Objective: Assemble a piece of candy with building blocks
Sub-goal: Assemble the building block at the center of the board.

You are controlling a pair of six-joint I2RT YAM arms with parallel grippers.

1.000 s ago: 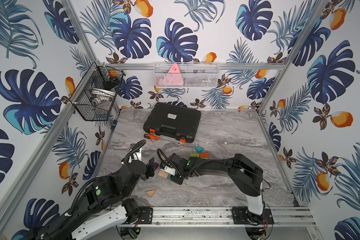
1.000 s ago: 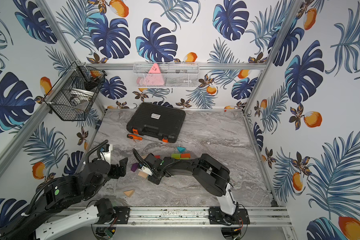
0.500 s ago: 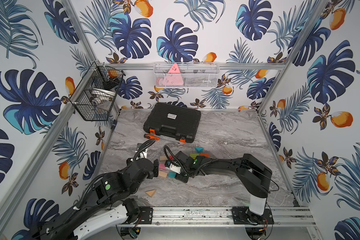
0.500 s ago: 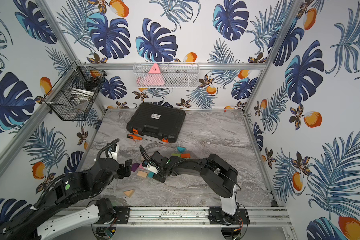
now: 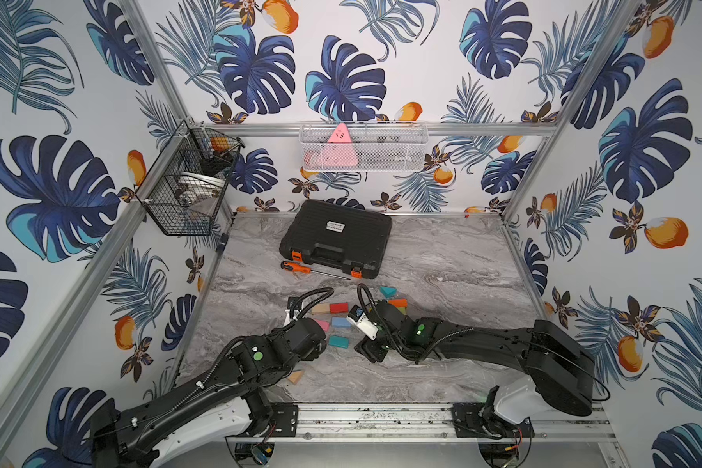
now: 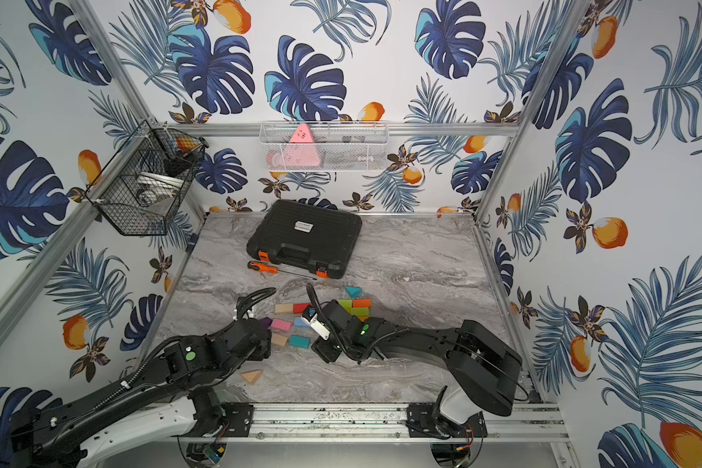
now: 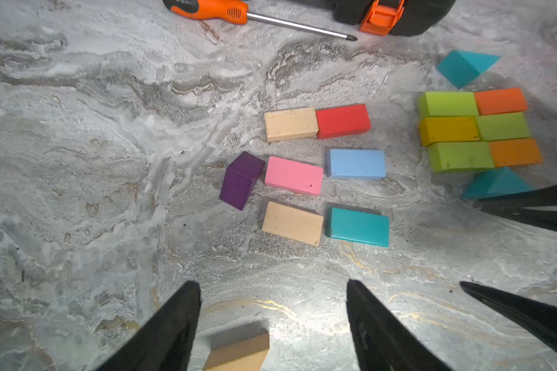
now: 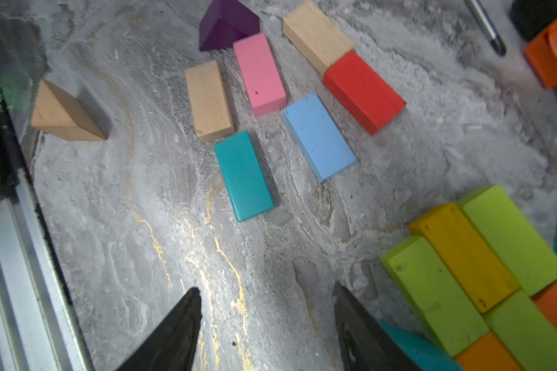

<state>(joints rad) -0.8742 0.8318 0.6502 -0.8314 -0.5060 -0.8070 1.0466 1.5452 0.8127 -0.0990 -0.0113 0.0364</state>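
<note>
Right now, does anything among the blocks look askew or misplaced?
Yes. The purple wedge sits skewed at the end of the pink brick, and the plain wood wedge lies off by itself.

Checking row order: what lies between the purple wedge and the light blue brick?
The pink brick lies flat between the purple wedge and light blue brick, seen in the left wrist view.

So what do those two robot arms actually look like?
The left arm and right arm are matte black jointed segments on white bases, each with a green light and ribbed black cable. The left pincer and right pincer have two pointed black fingers each.
</note>
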